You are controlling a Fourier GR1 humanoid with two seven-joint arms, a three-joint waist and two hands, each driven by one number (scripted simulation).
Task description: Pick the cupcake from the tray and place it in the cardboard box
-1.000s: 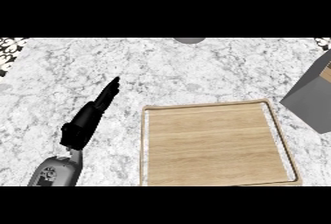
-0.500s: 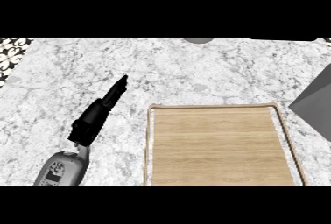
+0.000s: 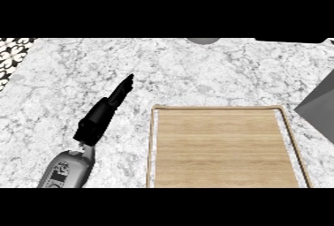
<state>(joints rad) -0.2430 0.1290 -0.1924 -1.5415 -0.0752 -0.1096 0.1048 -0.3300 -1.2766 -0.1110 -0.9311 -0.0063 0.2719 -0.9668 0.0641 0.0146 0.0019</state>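
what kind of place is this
Likely a kitchen counter: a marble-patterned countertop with a wooden tray on it, and the left hand held over the stone.

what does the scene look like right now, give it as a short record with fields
surface: marble counter
tray: wooden tray, lower centre-right, nothing visible on it
cupcake: not visible in this view
box: grey box, partly cut off at the right edge, beside the tray's upper right corner
left hand: left hand left of the tray, fingers straight, pointing up and right, holding nothing
right hand: not in view
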